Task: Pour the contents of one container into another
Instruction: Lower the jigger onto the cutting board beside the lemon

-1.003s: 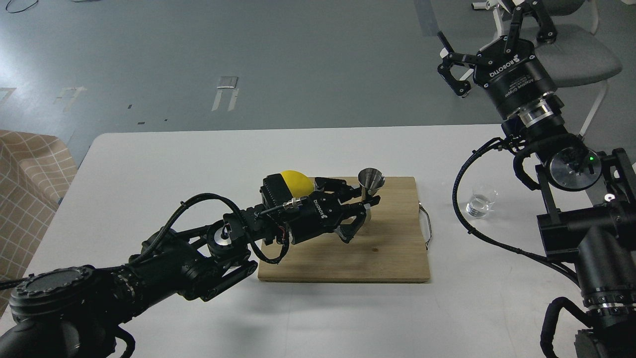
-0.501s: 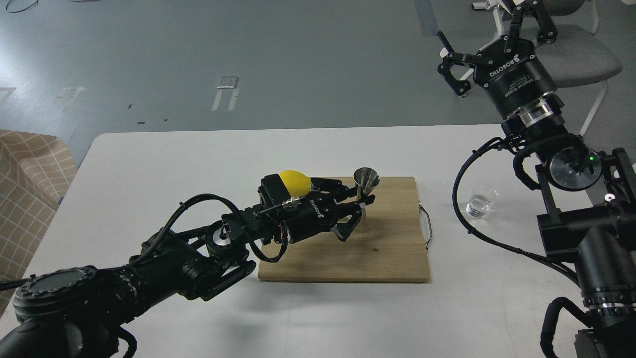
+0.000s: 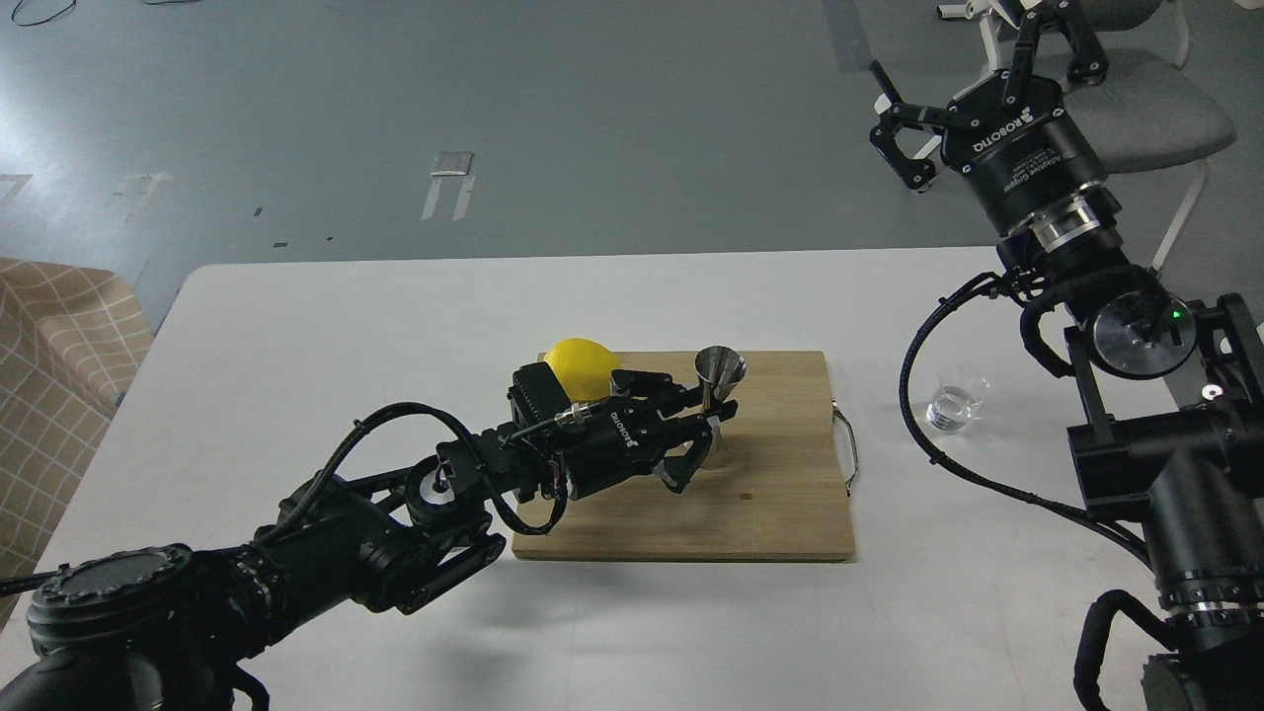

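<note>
The steel hourglass jigger stands upright over the back of the wooden board, and my left gripper is shut on its narrow waist and lower cone. The clear glass tumbler sits on the white table to the right of the board, with a little clear liquid in it. My right gripper hangs high above the table's far right corner, open and holding nothing, well clear of the tumbler.
A yellow lemon lies on the board's back left, just behind my left wrist. The board has a metal handle on its right edge. A grey chair stands beyond the table; checked fabric lies at the left.
My left gripper has moved left and slightly down with the jigger in it, uncovering more of the lemon. The right arm and the tumbler have stayed still.
</note>
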`<state>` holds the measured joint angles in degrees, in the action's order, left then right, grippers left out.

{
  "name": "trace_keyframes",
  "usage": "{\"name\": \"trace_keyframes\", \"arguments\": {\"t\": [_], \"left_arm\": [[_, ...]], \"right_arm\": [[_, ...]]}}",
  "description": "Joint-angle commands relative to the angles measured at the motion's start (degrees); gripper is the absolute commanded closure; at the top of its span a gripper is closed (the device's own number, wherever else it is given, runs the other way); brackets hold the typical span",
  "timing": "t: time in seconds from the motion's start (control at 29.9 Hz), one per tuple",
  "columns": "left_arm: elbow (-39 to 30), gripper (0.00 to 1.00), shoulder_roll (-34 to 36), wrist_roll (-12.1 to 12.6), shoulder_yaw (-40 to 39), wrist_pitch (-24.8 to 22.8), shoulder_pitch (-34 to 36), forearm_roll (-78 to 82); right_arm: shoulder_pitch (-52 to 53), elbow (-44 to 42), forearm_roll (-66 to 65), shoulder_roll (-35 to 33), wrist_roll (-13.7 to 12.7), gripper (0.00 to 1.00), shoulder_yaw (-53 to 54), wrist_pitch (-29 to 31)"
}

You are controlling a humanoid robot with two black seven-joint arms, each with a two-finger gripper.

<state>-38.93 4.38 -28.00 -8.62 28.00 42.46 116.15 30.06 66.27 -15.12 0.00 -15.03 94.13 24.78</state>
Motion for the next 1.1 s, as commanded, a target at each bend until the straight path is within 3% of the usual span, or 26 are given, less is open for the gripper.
{"name": "trace_keyframes", "arguments": {"t": [0.0,1.07], "left_arm": [[0.0,0.97,0.1,0.0,0.1,0.0,-0.1,0.0],[0.3,0.87,0.6,0.0,0.2,0.0,-1.9,0.0]], "right_arm": [[0.0,-0.1,0.0,0.0,0.0,0.0,0.0,0.0],[0.1,-0.1,0.0,0.0,0.0,0.0,0.0,0.0]]}}
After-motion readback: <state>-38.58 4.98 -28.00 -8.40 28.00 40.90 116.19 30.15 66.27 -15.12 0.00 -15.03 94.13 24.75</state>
